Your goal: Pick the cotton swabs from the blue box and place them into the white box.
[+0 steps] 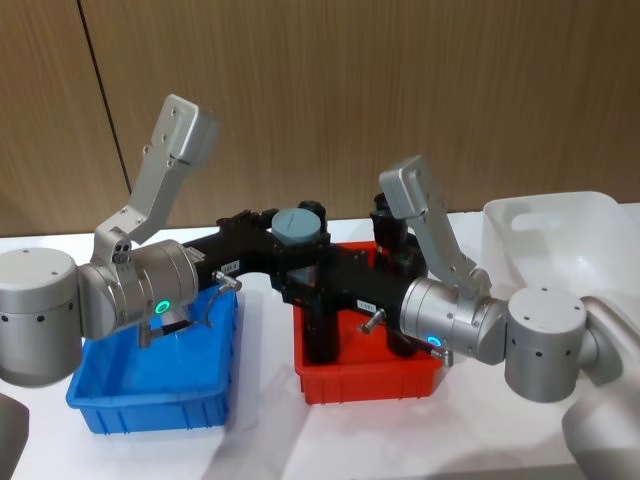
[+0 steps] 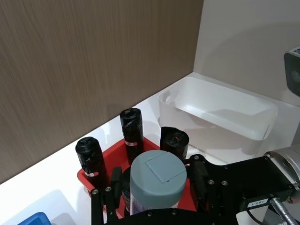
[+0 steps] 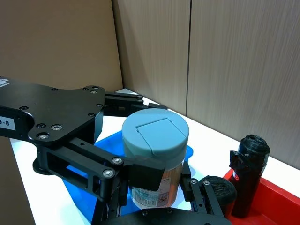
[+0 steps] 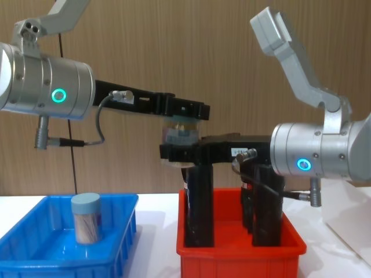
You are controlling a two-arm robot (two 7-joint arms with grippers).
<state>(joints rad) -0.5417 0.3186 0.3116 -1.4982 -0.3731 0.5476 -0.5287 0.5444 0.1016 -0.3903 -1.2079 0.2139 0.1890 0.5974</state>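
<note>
A cotton swab jar (image 4: 181, 132) with a pale blue lid (image 1: 297, 224) hangs in the air above the red bin. My left gripper (image 4: 184, 111) reaches in from the left and is open around its upper part. From the right, my right gripper (image 4: 178, 152) sits around the jar's lower part (image 3: 152, 187). Another jar of cotton swabs (image 4: 86, 225) stands upright in the blue box (image 4: 35, 255) at the left. The white box (image 1: 560, 225) stands at the far right, behind the right arm, and its inside (image 2: 220, 117) looks bare.
A red bin (image 4: 237, 255) sits between the two boxes, directly under the grippers. It holds tall black bottles (image 4: 200, 197) that rise almost to the held jar. A wood-panelled wall runs close behind the table.
</note>
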